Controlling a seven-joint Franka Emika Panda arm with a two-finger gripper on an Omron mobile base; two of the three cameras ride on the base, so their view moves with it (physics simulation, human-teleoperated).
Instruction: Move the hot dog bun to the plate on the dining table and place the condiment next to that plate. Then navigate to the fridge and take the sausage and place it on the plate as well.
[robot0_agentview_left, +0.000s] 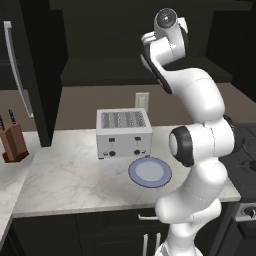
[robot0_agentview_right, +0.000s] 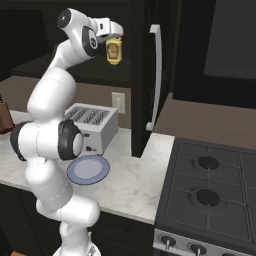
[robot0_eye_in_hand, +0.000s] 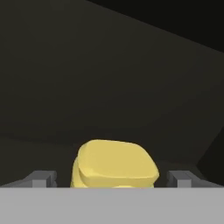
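1. The arm is raised high above the desk (robot0_agentview_left: 65, 175), and the tool (robot0_agentview_right: 116, 36) sits up near the dark upper cabinets.
2. The bottle (robot0_agentview_right: 114, 52) hangs at the tool, well above the toaster (robot0_agentview_right: 92, 126), label facing out in the right base view.
3. In the hand view the bottle's yellow cap (robot0_eye_in_hand: 116, 164) sits squarely between the two fingertips (robot0_eye_in_hand: 41, 178), with a gap on each side.
4. The jaws stand wide apart; the bottle is between them, and I cannot tell whether the pads actually press it.
5. Down on the desk, the toaster (robot0_agentview_left: 124, 133) stands against the back wall below a wall outlet (robot0_agentview_left: 142, 100).
6. A blue-grey plate (robot0_agentview_left: 150, 172) lies just in front of the toaster, bare.
7. A knife block (robot0_agentview_left: 13, 141) stands well to the toaster's left, near a long handle (robot0_agentview_left: 15, 70).
8. A stove (robot0_agentview_right: 210, 192) lies to the toaster's right, past the desk's edge.
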